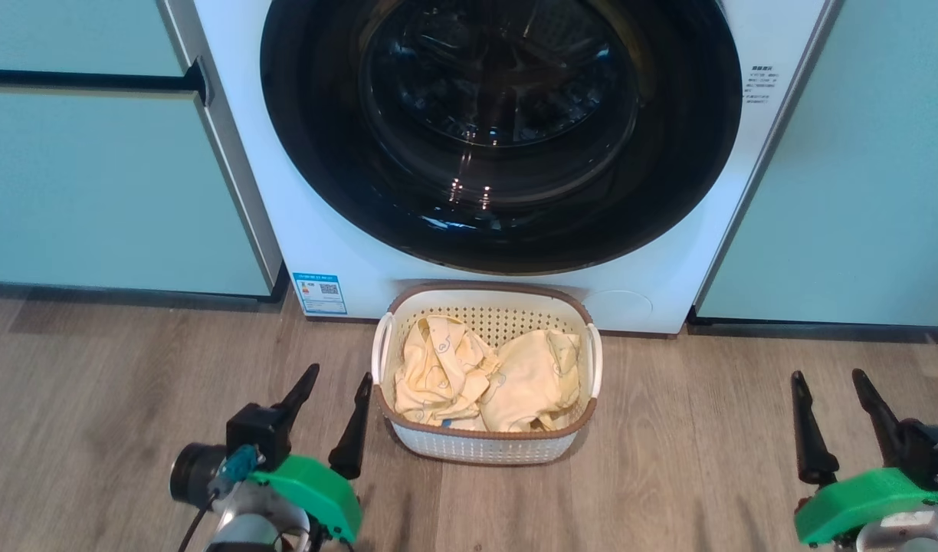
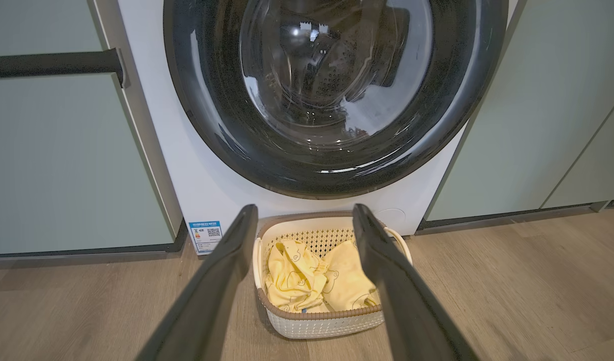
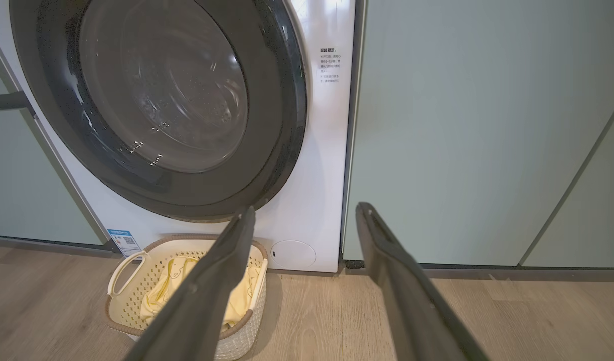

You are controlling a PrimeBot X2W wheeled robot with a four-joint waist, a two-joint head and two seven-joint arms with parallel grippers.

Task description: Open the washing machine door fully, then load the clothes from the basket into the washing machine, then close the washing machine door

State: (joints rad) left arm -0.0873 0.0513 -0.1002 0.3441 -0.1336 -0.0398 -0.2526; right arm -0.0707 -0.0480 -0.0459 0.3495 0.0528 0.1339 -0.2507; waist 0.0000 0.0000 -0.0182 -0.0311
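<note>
The white washing machine (image 1: 300, 199) stands ahead with its round black door (image 1: 668, 184) shut against its front; the door (image 2: 206, 115) also faces me in the left wrist view, and the door (image 3: 282, 115) shows in the right wrist view. On the floor just before it sits the cream basket (image 1: 484, 448) holding pale yellow clothes (image 1: 484, 376). My left gripper (image 1: 340, 376) hangs open just left of the basket, empty. My right gripper (image 1: 828, 376) is open far to the right, empty. Basket (image 2: 327, 321) and clothes (image 2: 312, 276) lie beyond the left fingers (image 2: 221, 281).
Pale-green cabinets (image 1: 109, 184) flank the machine on both sides, the left one with a dark bar handle (image 1: 86, 80). Wood-look floor (image 1: 706, 460) spreads around the basket. A blue label (image 1: 319, 293) sits low on the washer's front.
</note>
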